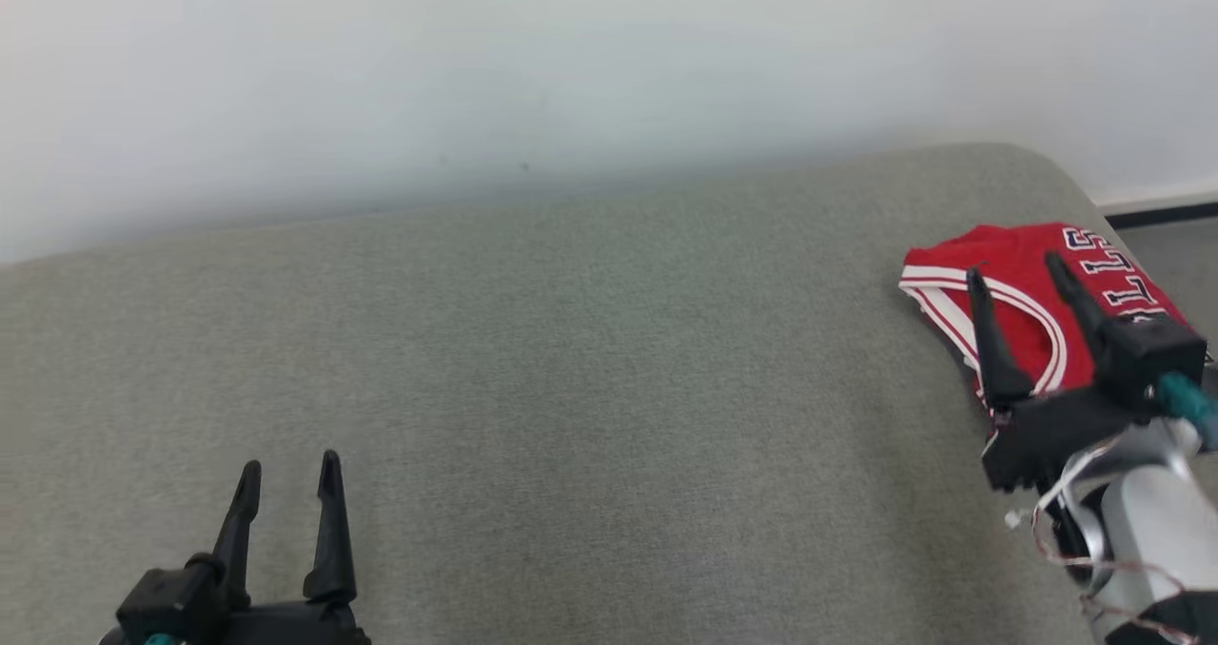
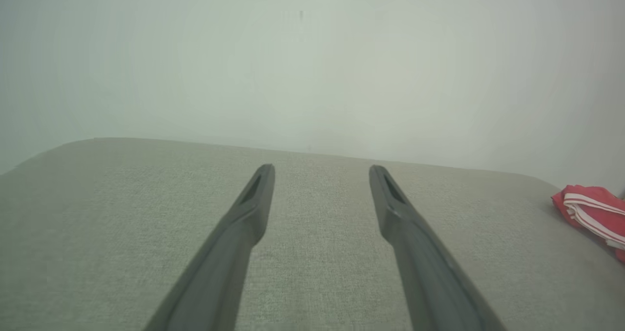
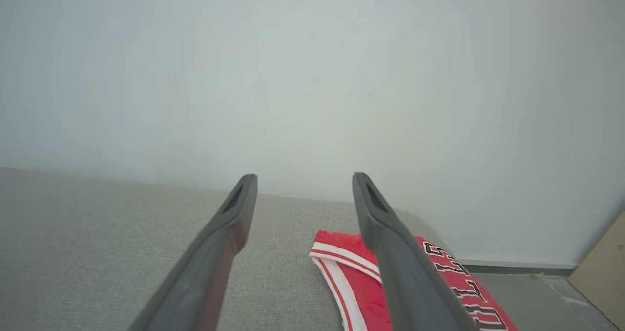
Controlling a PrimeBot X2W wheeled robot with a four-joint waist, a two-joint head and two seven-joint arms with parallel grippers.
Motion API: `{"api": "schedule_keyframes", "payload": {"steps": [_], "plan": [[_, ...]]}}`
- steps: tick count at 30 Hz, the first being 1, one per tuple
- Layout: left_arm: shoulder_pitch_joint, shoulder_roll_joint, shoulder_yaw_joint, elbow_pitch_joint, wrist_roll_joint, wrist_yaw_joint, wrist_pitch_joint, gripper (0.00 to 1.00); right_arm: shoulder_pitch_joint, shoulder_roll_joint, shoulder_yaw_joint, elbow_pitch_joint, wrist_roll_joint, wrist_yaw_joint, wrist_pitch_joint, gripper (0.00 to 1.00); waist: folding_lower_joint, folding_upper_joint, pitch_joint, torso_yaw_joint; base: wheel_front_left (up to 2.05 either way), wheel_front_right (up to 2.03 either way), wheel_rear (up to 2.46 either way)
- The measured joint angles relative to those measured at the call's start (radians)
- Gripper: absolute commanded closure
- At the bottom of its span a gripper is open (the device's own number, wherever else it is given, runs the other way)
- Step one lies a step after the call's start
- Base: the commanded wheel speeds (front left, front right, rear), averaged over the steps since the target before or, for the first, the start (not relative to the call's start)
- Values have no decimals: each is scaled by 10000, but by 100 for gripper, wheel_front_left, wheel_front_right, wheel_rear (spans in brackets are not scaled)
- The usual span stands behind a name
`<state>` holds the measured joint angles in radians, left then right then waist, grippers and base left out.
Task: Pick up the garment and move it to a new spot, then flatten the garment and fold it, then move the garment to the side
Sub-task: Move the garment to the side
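Note:
The garment (image 1: 1018,288), a red jersey with white-and-red trim and white-outlined dark letters, lies folded in a small bundle near the far right end of the grey cushioned surface (image 1: 571,360). My right gripper (image 1: 1016,269) moves well above it, open, with nothing between its fingers. In the right wrist view the garment (image 3: 356,272) lies under and past the right gripper (image 3: 305,180). My left gripper (image 1: 290,469) is open at the lower left, far from the jersey. The left wrist view shows the left gripper (image 2: 322,171) over bare fabric and the garment (image 2: 593,211) at the right edge.
A pale wall (image 1: 571,74) rises behind the surface. The surface's rounded right end (image 1: 1066,179) drops off to a grey floor (image 3: 527,292) with a dark baseboard (image 1: 1161,214) and a tan panel (image 3: 603,267) at the far right.

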<state>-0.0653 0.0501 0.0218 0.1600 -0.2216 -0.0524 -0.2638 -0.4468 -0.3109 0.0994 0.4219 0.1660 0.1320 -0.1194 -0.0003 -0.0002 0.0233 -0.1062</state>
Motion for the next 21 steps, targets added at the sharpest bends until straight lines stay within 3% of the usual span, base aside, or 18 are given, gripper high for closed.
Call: {"api": "schedule_keyframes", "payload": {"steps": [10, 21], "plan": [[428, 2, 268, 393, 107, 130, -2, 0, 1976, 1243, -614, -433, -15, 0, -516, 0, 1, 0, -607, 707, 0, 0, 0], [748, 4, 416, 911, 368, 155, 0, 0, 2667, 2050, -1220, -270, -696, 0, -606, 0, 3, 1, -877, 934, 0, 0, 0]]}}
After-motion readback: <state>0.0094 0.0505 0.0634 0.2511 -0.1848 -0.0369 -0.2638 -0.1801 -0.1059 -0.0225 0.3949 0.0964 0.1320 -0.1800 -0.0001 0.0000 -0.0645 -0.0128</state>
